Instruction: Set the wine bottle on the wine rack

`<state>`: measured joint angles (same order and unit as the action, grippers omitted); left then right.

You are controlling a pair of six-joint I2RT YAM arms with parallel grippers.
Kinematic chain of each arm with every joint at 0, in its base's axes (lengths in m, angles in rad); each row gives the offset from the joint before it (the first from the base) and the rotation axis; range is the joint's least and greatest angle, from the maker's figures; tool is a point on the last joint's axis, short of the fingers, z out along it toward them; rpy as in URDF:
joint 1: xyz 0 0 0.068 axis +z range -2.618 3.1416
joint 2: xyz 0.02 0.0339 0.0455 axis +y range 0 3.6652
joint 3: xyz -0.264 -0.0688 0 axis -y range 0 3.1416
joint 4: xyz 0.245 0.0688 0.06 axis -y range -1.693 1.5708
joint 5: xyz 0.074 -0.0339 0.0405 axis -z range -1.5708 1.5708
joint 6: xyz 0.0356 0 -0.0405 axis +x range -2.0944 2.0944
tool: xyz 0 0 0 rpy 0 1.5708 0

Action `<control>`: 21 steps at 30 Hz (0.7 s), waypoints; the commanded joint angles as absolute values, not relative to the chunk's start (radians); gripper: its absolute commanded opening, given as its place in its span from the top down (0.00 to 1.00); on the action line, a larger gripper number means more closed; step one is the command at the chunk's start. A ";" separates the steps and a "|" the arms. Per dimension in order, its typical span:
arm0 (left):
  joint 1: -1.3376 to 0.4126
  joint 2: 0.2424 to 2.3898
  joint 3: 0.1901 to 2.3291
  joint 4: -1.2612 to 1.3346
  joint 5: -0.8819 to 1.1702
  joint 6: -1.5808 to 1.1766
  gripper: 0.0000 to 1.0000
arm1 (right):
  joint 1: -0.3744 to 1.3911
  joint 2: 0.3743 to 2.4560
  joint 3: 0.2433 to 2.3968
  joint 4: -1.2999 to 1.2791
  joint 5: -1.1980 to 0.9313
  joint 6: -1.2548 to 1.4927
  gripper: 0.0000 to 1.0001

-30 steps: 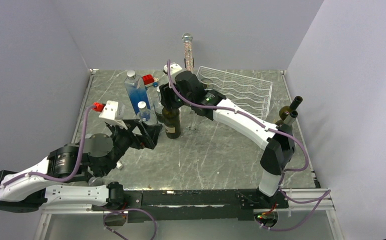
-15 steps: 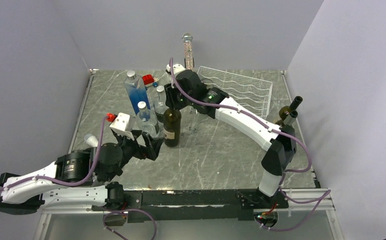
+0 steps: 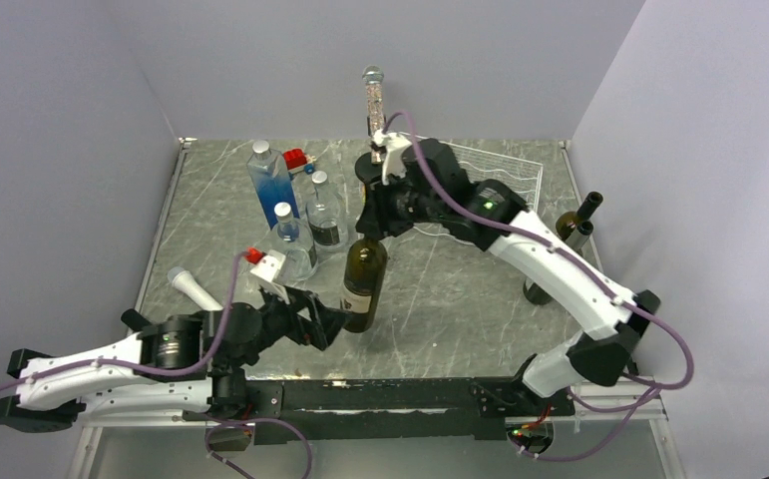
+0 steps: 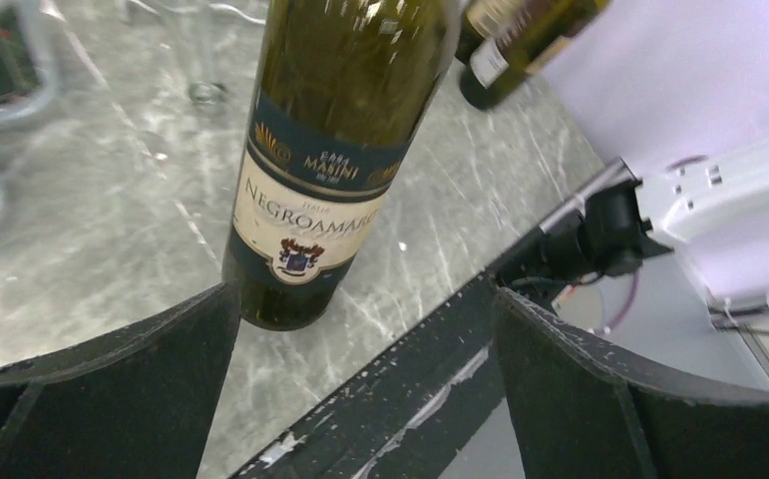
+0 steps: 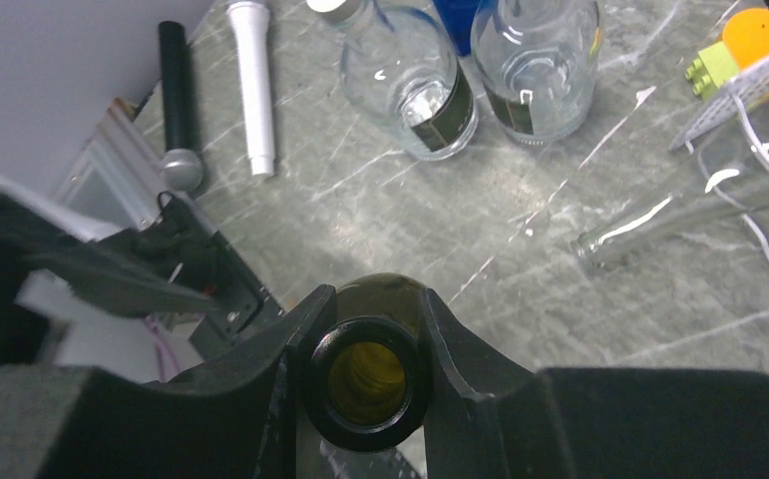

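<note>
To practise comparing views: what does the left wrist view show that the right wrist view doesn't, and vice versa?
Left wrist only: the label of the wine bottle, its base above the table, the open left gripper. Right wrist only: the bottle's open mouth, clamped by the right gripper; a white microphone, a black microphone. Both: the wine bottle and table.

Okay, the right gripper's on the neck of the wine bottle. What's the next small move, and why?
Probably close the left gripper on the wine bottle, to take it over from the right gripper. That gripper is shut on the neck, the left gripper stands open near the base without gripping it, and the wine rack lies farther back on the right.
</note>
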<state>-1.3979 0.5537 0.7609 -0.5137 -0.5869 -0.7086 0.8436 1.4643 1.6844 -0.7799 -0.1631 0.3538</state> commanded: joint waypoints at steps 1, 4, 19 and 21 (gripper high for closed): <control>-1.397 0.616 0.702 -0.203 -0.422 -0.664 0.01 | 0.810 1.340 1.743 -0.824 -0.304 0.418 1.00; -1.399 0.712 0.705 -0.143 -0.416 -0.610 0.01 | 0.803 1.308 1.741 -0.864 -0.350 0.437 1.00; -1.430 0.825 0.586 0.243 -0.381 -0.444 0.10 | 0.797 1.153 1.639 -0.856 -0.460 0.495 1.00; -1.435 0.794 0.545 0.296 -0.351 -0.425 0.19 | 0.796 1.136 1.616 -0.847 -0.469 0.504 1.00</control>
<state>-1.4235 0.8639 0.6071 0.0868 -0.4068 -0.4808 0.7944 1.2064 1.6329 -0.9340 -0.3664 0.4152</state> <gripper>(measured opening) 0.874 0.375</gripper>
